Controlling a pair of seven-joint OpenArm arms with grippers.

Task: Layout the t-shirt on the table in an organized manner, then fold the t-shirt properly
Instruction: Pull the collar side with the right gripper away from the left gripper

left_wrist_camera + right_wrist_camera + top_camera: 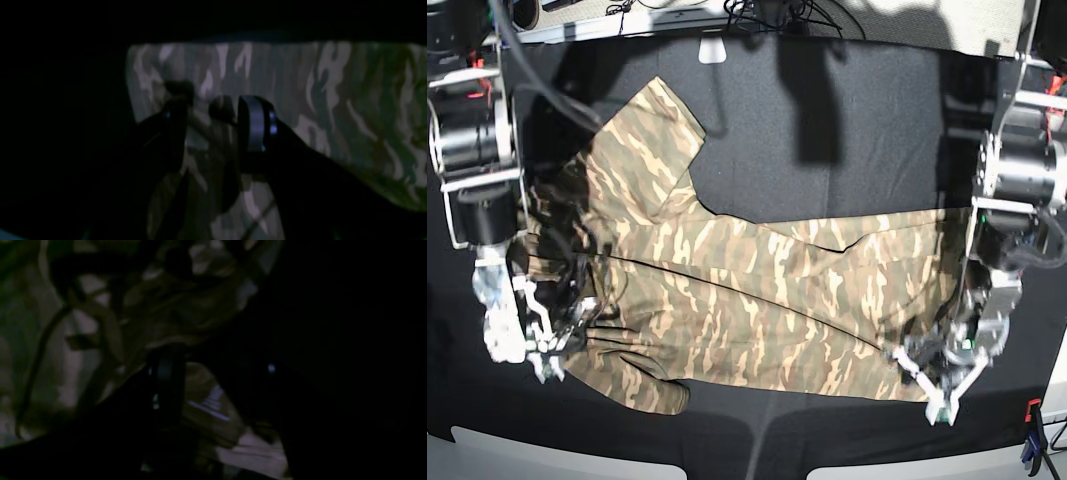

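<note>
T-shirt spread across table. Left gripper spread over near-right hem; right gripper spread at collar, left end.

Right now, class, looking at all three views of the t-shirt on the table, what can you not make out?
- Left wrist view: too dark and blurred to tell whether the left gripper pinches the t-shirt.
- Right wrist view: darkness hides most of the right gripper.
- Base view: arms and cables cover the t-shirt's collar end; the table is cut off by the edges.
</note>
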